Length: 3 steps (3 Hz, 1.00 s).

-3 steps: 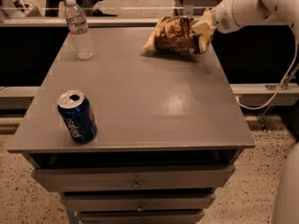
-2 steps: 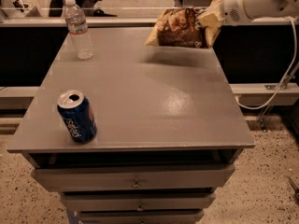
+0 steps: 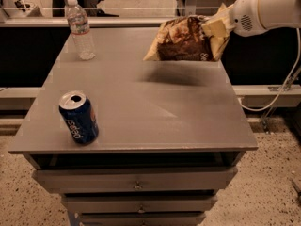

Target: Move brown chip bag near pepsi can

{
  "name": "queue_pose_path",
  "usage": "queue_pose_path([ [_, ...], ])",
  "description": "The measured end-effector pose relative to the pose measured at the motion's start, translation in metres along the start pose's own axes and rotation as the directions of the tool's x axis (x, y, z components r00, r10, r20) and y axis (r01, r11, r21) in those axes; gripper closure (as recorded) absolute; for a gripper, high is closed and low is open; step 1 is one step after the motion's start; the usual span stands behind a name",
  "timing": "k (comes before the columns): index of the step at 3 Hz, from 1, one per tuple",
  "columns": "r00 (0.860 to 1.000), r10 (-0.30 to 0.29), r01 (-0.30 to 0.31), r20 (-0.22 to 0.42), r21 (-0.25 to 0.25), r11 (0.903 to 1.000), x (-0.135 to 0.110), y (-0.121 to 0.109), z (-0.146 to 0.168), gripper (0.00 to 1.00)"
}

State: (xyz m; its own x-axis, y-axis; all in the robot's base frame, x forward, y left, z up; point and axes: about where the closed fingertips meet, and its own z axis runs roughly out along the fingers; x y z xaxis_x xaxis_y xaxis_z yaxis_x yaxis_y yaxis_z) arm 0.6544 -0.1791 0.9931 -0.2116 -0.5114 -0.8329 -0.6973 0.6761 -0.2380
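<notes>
The brown chip bag (image 3: pixel 186 39) hangs in the air above the far right part of the grey table (image 3: pixel 155 112), with its shadow on the tabletop below. My gripper (image 3: pixel 217 28) is shut on the bag's right end, coming in from the right on a white arm. The pepsi can (image 3: pixel 78 117) stands upright near the table's front left corner, far from the bag.
A clear plastic water bottle (image 3: pixel 80 28) stands at the table's far left corner. Drawers (image 3: pixel 136 182) run below the tabletop. A cable (image 3: pixel 282 86) hangs at the right. Speckled floor surrounds the table.
The gripper has lifted the chip bag higher above the tabletop and carried it a little forward and left. The can and bottle have not moved.
</notes>
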Motion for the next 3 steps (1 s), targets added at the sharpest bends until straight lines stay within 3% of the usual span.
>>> queue_pose_path([
  [1, 1.000, -0.001, 0.001, 0.001, 0.001, 1.0000, 0.000, 0.000, 0.000, 1.00],
  [2, 0.999, 0.033, -0.034, 0.025, 0.030, 0.9990, -0.011, 0.013, 0.000, 1.00],
  [3, 0.992, 0.103, -0.109, 0.070, 0.079, 0.9909, -0.035, 0.047, -0.002, 1.00],
])
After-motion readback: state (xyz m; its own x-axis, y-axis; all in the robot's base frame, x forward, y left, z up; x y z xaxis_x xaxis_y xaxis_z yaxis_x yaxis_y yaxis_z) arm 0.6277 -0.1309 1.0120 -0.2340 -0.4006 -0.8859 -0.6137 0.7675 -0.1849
